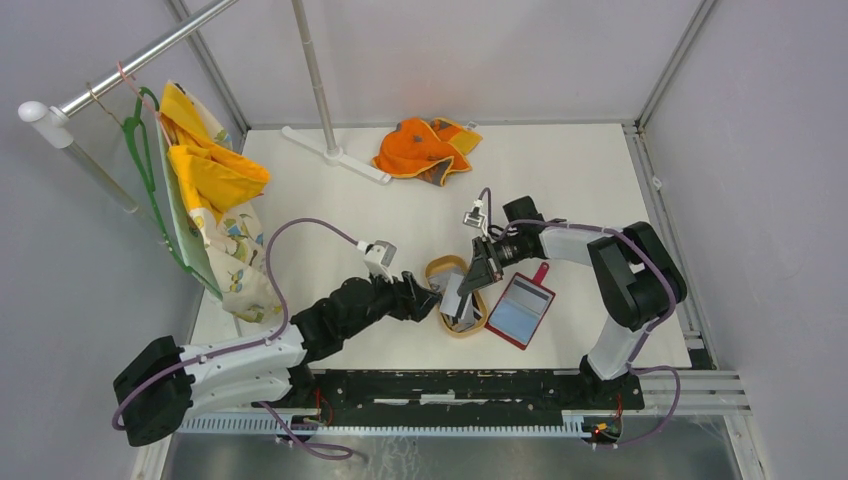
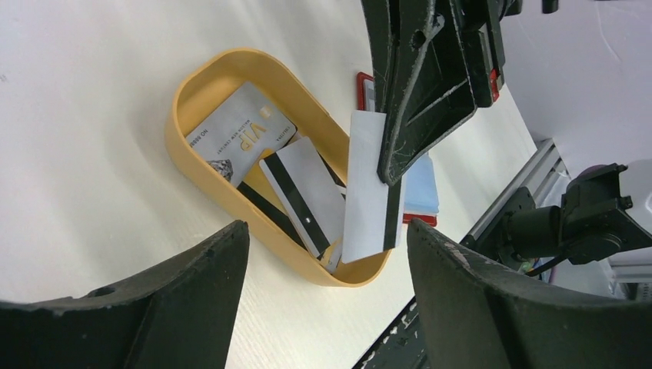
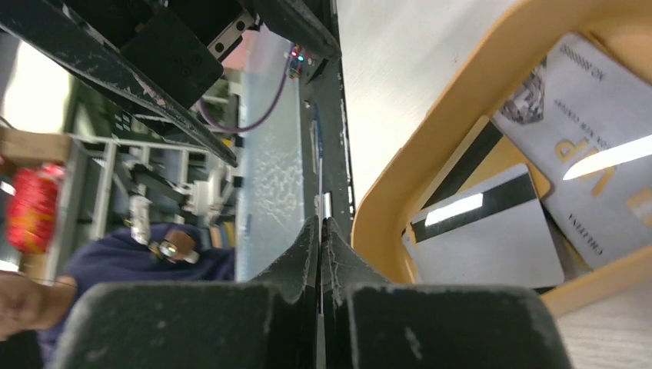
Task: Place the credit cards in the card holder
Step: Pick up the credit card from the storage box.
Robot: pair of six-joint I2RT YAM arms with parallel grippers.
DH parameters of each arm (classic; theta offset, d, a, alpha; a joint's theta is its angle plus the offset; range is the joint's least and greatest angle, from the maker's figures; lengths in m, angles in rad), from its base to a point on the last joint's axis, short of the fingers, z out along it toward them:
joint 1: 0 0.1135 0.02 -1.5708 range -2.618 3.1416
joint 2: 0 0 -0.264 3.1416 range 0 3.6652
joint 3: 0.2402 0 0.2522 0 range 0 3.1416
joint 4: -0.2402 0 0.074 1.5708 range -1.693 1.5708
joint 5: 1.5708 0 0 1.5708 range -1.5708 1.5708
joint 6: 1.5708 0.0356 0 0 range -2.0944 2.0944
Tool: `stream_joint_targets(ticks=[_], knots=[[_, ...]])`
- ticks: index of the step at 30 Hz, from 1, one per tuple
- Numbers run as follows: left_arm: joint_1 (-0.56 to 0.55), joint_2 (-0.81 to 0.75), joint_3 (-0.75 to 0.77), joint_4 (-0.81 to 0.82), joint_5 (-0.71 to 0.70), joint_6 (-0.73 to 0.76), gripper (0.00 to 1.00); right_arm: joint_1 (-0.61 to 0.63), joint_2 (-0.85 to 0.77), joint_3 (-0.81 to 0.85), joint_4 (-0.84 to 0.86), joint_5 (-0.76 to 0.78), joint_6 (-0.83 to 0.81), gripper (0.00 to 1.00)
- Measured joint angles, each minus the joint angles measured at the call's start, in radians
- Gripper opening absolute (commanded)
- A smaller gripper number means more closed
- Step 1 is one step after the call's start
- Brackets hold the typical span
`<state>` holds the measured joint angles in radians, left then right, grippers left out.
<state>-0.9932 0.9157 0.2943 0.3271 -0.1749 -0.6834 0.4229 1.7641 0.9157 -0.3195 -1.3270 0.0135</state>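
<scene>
A white credit card (image 2: pixel 369 192) with a dark stripe hangs on edge over the tan oval tray (image 2: pixel 188 92), and my right gripper (image 3: pixel 320 224) is shut on its top edge. In the right wrist view this card is only a thin line between the fingers. More credit cards (image 2: pixel 240 134) lie in the tray, one silver with gold print and others with dark stripes. My left gripper (image 2: pixel 327 231) stands open just off the tray's left side, nothing between its fingers. The red card holder (image 1: pixel 520 310) lies open to the right of the tray, pale blue inside up.
An orange cloth (image 1: pixel 425 148) lies at the back. Yellow garments on a green hanger (image 1: pixel 205 190) hang at the left, beside a white stand foot (image 1: pixel 335 155). A black rail (image 1: pixel 450 388) runs along the near edge. Enclosure walls close in both sides.
</scene>
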Motion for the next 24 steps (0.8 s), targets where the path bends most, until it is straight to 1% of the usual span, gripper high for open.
stream_joint_targets(ticks=[2, 5, 7, 10, 12, 18, 24], knots=[[0.014, 0.016, 0.005, 0.012, 0.027, -0.001, 0.76, -0.014, -0.002, -0.047, 0.114, -0.021, 0.136, 0.00], [0.029, 0.037, 0.019, 0.020, 0.065, -0.003, 0.71, -0.020, -0.002, -0.062, 0.211, -0.033, 0.263, 0.00], [0.035, 0.048, 0.032, 0.022, 0.084, -0.008, 0.68, -0.019, -0.004, -0.062, 0.259, -0.040, 0.320, 0.00], [0.043, 0.066, 0.053, 0.021, 0.108, -0.022, 0.59, -0.019, -0.004, -0.066, 0.327, -0.045, 0.412, 0.00], [0.054, 0.079, 0.064, 0.020, 0.126, -0.032, 0.55, -0.019, -0.004, -0.077, 0.374, -0.048, 0.470, 0.00], [0.109, 0.101, 0.076, 0.008, 0.167, -0.082, 0.54, -0.019, -0.004, -0.106, 0.441, -0.053, 0.595, 0.01], [0.141, 0.111, 0.087, 0.013, 0.232, -0.133, 0.52, -0.019, -0.005, -0.108, 0.464, -0.071, 0.645, 0.01]])
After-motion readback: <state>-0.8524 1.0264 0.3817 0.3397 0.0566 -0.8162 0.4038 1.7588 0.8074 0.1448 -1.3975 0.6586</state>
